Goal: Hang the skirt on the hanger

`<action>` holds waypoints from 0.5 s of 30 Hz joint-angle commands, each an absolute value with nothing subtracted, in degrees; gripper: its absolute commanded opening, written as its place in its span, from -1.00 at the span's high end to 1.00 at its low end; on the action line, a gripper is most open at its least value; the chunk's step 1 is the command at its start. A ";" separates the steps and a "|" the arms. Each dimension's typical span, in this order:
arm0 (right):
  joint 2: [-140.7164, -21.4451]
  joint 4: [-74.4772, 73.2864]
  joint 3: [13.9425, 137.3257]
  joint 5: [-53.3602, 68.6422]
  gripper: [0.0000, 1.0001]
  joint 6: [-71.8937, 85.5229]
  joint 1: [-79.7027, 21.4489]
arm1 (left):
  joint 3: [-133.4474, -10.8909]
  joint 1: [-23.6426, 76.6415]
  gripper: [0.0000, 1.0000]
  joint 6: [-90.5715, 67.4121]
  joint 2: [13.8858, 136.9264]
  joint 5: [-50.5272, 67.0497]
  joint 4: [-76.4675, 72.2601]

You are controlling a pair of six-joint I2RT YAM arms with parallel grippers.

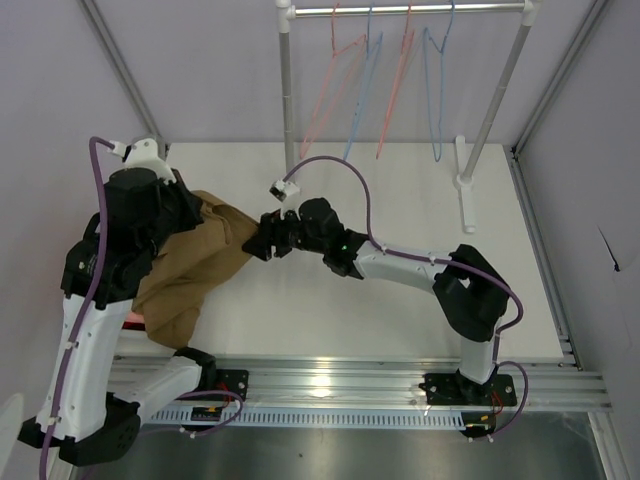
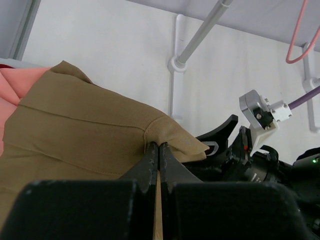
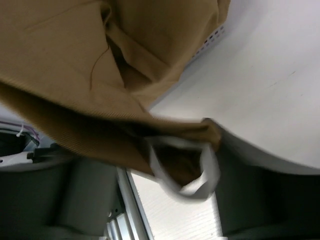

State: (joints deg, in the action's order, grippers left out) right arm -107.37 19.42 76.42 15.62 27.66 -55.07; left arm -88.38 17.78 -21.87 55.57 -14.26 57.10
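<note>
While the left jaws pinch tight on a fold of the skirt (image 1: 200,265), draped at the surface's (image 1: 330,310) left, the right jaws meet its right edge, their hold impossible to tell. The hangers hang on the far rail (image 1: 410,9), nearer the right arm (image 1: 400,262).

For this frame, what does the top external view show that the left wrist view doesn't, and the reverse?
Only top external: the rail with its whole row of pink hangers and blue hangers. Only left wrist: the left gripper, jaws pinched shut on a fold of the skirt; from above, the arm hides this. Both: the skirt, with the right gripper at its edge.
</note>
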 commanded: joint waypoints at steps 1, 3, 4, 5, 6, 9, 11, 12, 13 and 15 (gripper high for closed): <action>-106.35 25.84 77.87 11.70 -0.11 29.09 -55.55 | -93.15 18.37 1.00 -20.39 55.72 -11.16 55.02; -105.65 26.28 77.43 10.73 0.30 29.18 -55.72 | -93.86 18.46 1.00 -20.21 56.25 -9.59 55.54; -104.95 26.28 77.17 9.94 0.43 29.18 -55.81 | -94.74 18.46 1.00 -20.13 56.34 -9.06 55.72; -104.42 26.28 76.99 9.50 0.56 29.18 -55.98 | -94.92 18.46 1.00 -20.13 56.51 -8.53 55.72; -103.81 25.67 76.82 8.36 0.76 28.83 -56.16 | -95.62 18.46 1.00 -20.13 56.60 -7.74 55.81; -99.59 23.39 74.98 4.42 1.00 27.78 -56.77 | -96.58 18.46 1.00 -20.13 56.78 -6.51 55.72; -94.50 21.81 72.96 2.38 1.00 26.46 -56.95 | -96.76 18.54 1.00 -20.21 56.87 -4.67 55.46; -92.74 19.36 72.51 1.24 1.00 26.02 -56.95 | -97.29 18.54 1.00 -20.21 56.95 -4.05 55.20; -90.90 17.60 72.51 -1.73 1.00 25.41 -56.95 | -97.38 18.54 1.00 -20.30 57.30 -2.82 55.02; -85.71 11.90 73.39 -4.21 1.00 23.39 -56.95 | -98.43 18.63 1.00 -20.48 57.57 -1.50 54.58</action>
State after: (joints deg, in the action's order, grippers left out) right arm -94.76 14.90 71.85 3.09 26.63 -56.80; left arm -94.76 17.93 -20.93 57.47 -6.20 58.78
